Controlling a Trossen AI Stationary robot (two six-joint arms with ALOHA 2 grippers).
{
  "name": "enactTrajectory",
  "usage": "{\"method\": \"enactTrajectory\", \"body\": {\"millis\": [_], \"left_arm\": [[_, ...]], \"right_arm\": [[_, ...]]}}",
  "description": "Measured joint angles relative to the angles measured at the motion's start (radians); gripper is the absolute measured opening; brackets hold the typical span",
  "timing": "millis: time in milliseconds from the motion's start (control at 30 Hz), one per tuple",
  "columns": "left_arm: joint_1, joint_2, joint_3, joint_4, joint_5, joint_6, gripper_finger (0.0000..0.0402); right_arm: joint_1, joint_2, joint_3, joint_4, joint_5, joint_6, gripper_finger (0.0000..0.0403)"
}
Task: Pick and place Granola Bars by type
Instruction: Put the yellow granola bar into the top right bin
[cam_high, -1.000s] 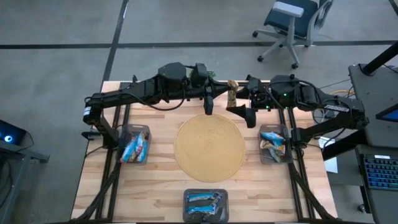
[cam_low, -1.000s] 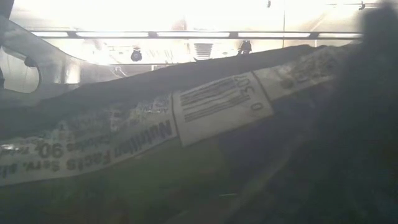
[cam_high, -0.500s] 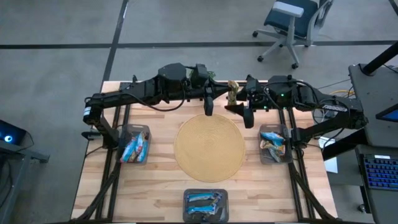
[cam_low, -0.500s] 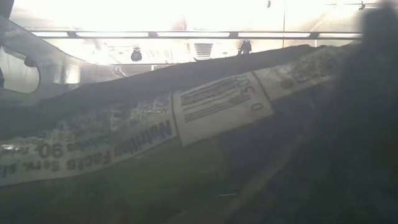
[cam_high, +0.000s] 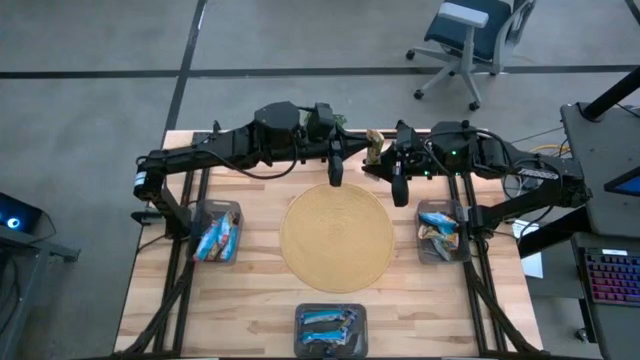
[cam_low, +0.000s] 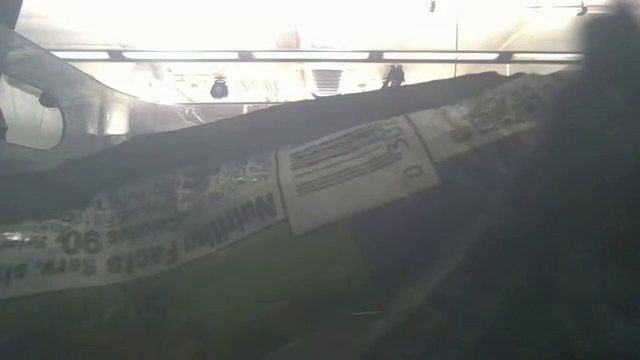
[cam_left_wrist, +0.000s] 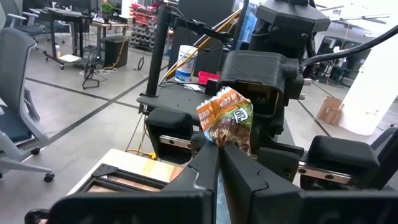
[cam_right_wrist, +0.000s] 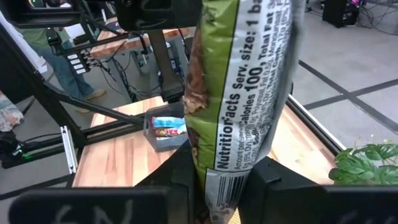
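Both arms are up at the far edge of the bench (cam_high: 250, 300), facing each other over the round tan mat (cam_high: 336, 237). The right hand (cam_high: 383, 168) is clenched on a brown-and-green granola bar (cam_high: 374, 145), holding it upright by its lower end. In the right wrist view the bar (cam_right_wrist: 239, 93) fills the middle, its nutrition-facts panel facing the camera, and its bottom end is pinched between the two dark fingers (cam_right_wrist: 270, 183). The left wrist view catches the same bar (cam_left_wrist: 226, 119) from the other side, crumpled wrapper sticking up out of the right hand (cam_left_wrist: 242, 146).

The left hand (cam_high: 335, 172) hangs just beside it, over the mat's far rim. Its fingers (cam_left_wrist: 202, 165) sit nearly together with just a thin slit between them, clenched on the upper part of the same bar.

The rest of the bars are already in grey bins: blue ones with some orange in the left bin (cam_high: 217, 236), a mixed-looking bunch in the right bin (cam_high: 441, 230), and blue ones in the near bin (cam_high: 330, 327) at the front edge.

The low view is basically blocked by a wrapper (cam_low: 300, 180) right up against the lens, with a barcode and nutrition text readable and not much else. An office chair (cam_high: 470, 40) sits on the floor beyond the bench.
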Motion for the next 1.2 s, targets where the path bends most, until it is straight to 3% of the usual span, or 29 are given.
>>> {"method": "enactTrajectory", "body": {"millis": [367,633,833,1200], "left_arm": [[0.000,0.000,0.000,-0.007,0.002,-0.002,0.0007],[0.001,0.000,0.000,-0.049,0.057,0.001,0.0097],[0.001,-0.023,0.000,-0.181,0.029,0.000,0.0148],[0.002,-0.176,0.001,-0.515,-0.117,-0.006,0.0153]], "right_arm": [[0.000,-0.001,0.002,-0.006,-0.002,-0.008,0.0057],[0.000,-0.003,0.004,-0.006,-0.009,-0.017,0.0052],[0.000,-0.009,0.004,-0.030,-0.009,-0.025,0.0052],[0.000,-0.048,0.004,-0.358,-0.009,0.087,0.0052]]}}
